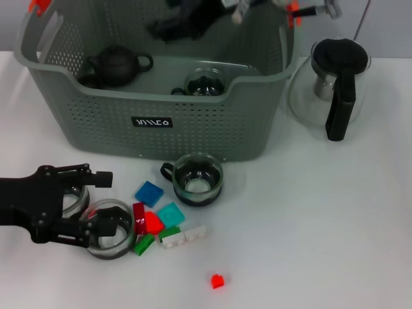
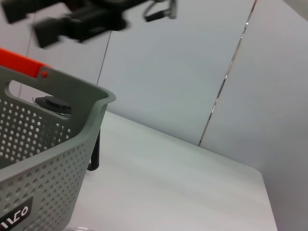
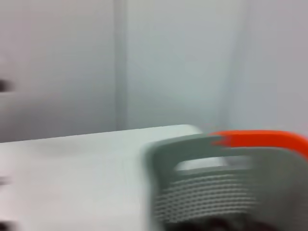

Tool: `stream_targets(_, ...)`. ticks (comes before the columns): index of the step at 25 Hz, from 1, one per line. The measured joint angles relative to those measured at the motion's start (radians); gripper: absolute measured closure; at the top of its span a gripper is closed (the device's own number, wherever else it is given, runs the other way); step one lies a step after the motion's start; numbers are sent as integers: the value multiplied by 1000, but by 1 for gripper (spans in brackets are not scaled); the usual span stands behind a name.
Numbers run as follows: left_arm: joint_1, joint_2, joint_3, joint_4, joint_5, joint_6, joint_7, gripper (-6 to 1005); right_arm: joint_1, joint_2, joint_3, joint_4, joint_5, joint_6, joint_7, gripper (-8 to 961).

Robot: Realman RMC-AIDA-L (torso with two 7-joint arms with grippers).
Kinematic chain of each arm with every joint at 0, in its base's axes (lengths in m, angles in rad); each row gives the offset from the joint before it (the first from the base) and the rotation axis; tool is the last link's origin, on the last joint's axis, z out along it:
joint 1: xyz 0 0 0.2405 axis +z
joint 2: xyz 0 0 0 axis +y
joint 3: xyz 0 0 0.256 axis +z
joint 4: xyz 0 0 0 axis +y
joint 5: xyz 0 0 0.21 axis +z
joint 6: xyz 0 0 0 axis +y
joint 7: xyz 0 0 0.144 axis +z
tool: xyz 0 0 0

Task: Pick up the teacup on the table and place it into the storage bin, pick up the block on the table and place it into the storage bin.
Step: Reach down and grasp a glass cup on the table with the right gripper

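The grey-green storage bin [image 1: 154, 122] stands at the back of the table and holds a dark teapot [image 1: 116, 64] and a glass teacup [image 1: 205, 84]. In front of it a glass teacup [image 1: 198, 179] with a black handle stands on the table. Two more glass cups [image 1: 111, 239] [image 1: 76, 201] stand at the lower left. My left gripper [image 1: 112, 199] is open there, one finger on each side of the farther cup, and its lower finger [image 1: 106, 224] crosses the nearer cup's rim. Coloured blocks [image 1: 152, 222] lie beside them, and a small red block [image 1: 217, 280] lies apart. My right gripper [image 1: 187, 24] hangs open over the bin.
A glass pot [image 1: 318, 96] with a black lid and handle stands to the right of the bin. The bin's corner [image 2: 53, 159] and orange clip [image 2: 21, 62] show at the left of the left wrist view. The right wrist view has the bin's handle [image 3: 260, 139].
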Motion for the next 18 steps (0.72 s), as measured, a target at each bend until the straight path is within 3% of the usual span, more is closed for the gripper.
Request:
stream_targets(7,1,-1,0,1,2,0,2,52,-55,-1,7,-62,138,-286,0,331)
stream_targets(18,14,5,16,-1,38,29,-3,51,-25,3,-52,-51,-110,-496,90,62)
